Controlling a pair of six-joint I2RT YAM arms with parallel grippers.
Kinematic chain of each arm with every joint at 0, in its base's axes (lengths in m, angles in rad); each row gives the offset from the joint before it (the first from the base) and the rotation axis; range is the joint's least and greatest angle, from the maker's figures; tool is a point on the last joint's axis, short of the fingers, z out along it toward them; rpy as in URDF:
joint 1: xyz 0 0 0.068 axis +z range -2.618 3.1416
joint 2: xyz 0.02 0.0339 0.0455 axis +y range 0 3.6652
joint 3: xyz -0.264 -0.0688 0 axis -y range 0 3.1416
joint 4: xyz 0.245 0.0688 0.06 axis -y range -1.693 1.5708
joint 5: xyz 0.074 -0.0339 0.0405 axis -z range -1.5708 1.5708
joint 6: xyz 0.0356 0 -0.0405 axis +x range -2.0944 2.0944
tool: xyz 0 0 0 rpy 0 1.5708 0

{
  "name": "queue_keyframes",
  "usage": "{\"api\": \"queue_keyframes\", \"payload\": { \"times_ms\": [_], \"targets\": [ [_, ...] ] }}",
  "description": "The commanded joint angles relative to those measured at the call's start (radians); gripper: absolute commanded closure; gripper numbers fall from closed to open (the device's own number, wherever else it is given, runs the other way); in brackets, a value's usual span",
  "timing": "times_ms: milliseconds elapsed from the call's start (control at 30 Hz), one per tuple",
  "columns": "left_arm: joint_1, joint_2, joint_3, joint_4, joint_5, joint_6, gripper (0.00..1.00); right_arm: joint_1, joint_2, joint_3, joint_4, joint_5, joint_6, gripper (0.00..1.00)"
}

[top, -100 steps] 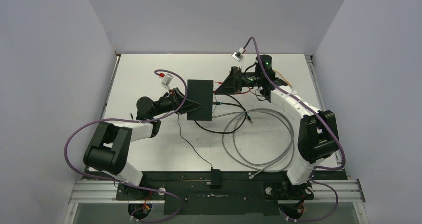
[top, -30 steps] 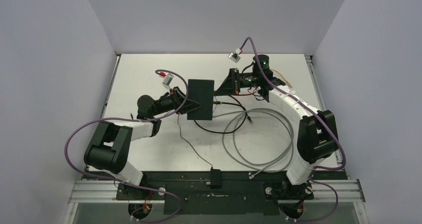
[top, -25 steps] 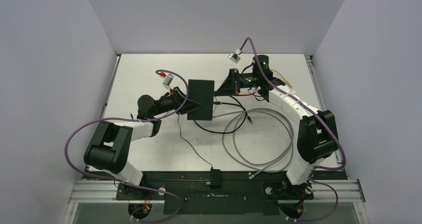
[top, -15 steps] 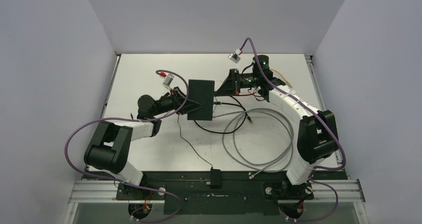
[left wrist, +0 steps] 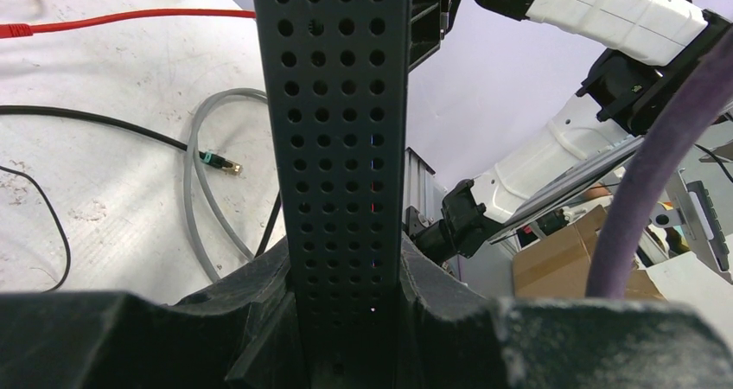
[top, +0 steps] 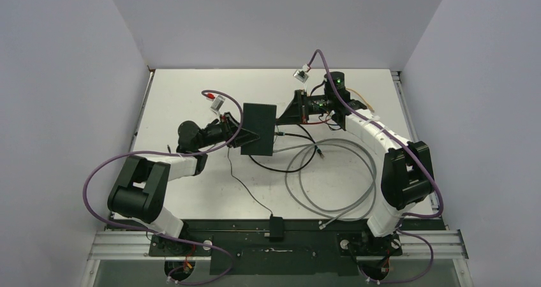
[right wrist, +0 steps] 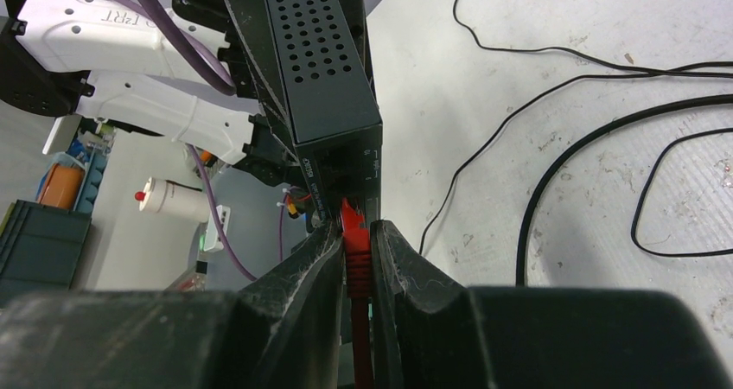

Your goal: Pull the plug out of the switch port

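Two end effectors engaged | top: your switch (top: 258, 129) lies mid-table (top: 178, 89), long axis near-to-far, ports facing right | left wrist: your left end effector (left wrist: 344, 285) clamps the switch's perforated edge | right wrist: your right end effector (right wrist: 356, 251) is closed on the red plug (right wrist: 354, 232), which looks seated; the pull itself remains.

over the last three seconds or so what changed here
The right gripper closed on the red plug, and the switch edged slightly rightward in the top view. Nothing was let go. The right gripper is now shut on the red plug, which is still in the port, and the left gripper still clamps the switch.
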Motion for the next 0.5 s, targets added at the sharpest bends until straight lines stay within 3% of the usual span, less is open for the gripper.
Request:
{"api": "queue_keyframes", "payload": {
  "times_ms": [0, 467],
  "targets": [
    [0.018, -0.068, 0.031, 0.098, -0.077, 0.042, 1.00, -0.041, -0.073, 0.015, -0.040, 0.021, -0.047, 0.95],
    [0.025, -0.101, 0.009, 0.103, -0.093, 0.045, 1.00, -0.047, -0.078, -0.014, -0.048, 0.030, -0.063, 0.95]
  ]
}}
